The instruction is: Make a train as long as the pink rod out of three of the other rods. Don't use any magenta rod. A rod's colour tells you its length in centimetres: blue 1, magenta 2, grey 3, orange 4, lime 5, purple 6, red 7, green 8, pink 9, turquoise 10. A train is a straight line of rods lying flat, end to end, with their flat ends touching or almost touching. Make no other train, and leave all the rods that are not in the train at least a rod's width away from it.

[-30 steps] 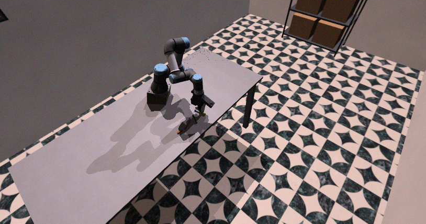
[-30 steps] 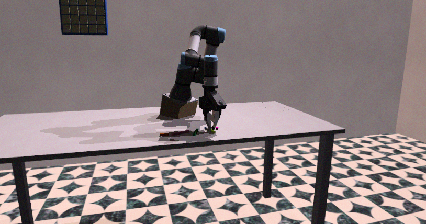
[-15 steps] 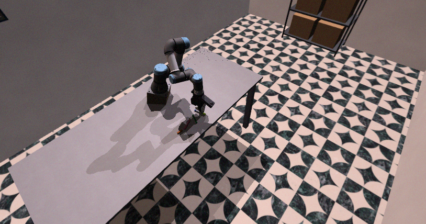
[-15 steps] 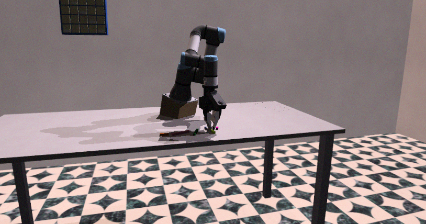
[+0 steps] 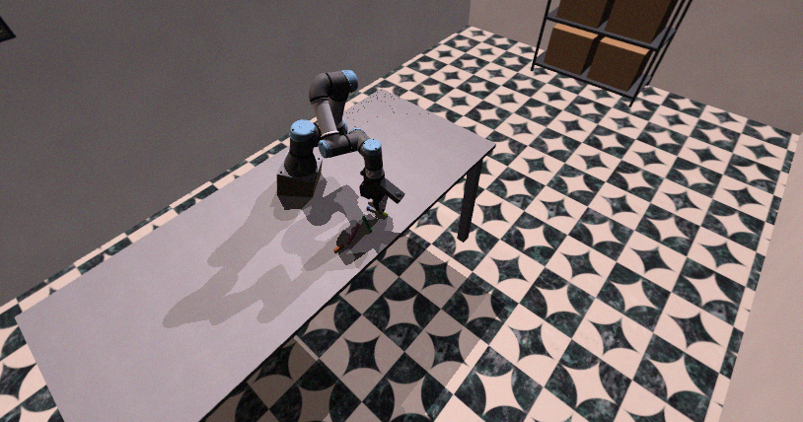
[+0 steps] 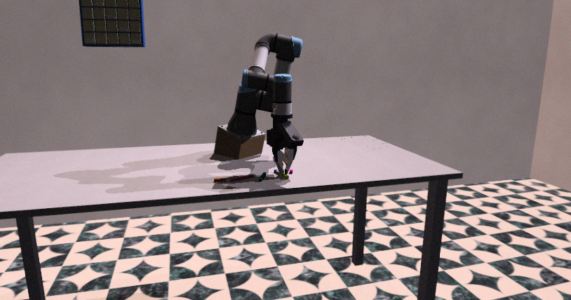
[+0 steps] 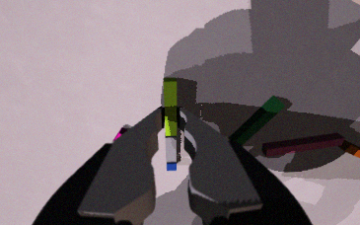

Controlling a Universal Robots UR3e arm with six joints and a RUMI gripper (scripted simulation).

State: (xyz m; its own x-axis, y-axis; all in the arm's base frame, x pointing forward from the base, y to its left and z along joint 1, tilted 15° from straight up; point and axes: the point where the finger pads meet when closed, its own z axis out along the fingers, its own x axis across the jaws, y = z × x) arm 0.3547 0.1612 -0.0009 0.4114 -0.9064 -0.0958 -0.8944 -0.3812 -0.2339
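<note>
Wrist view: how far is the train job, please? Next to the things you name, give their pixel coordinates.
Looks done: lime rod (image 5: pixel 385 215) (image 6: pixel 285 176) (image 7: pixel 170 93), grey rod (image 7: pixel 171 149) and blue rod (image 5: pixel 368 207) (image 6: pixel 275 171) (image 7: pixel 172 167) lie in line, ends apparently meeting, matching pink's length. In hand: the end effector (image 5: pixel 379 210) (image 6: pixel 284 172) (image 7: pixel 171 109) grips lime. Left, probably: confirm both joints, release lime, withdraw.

Matt, smooth tabletop (image 5: pixel 168 285) (image 6: pixel 159 158) (image 7: pixel 54 64); marbled floor (image 5: pixel 539 307) (image 6: pixel 255 254)

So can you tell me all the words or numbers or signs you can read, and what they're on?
There are none I can read. The coloured rods, like the lime rod, show no letters or numbers. I see none on the cardboard-brown boxes or the robot arm either. Any tiny writing there would be too small to read.
</note>
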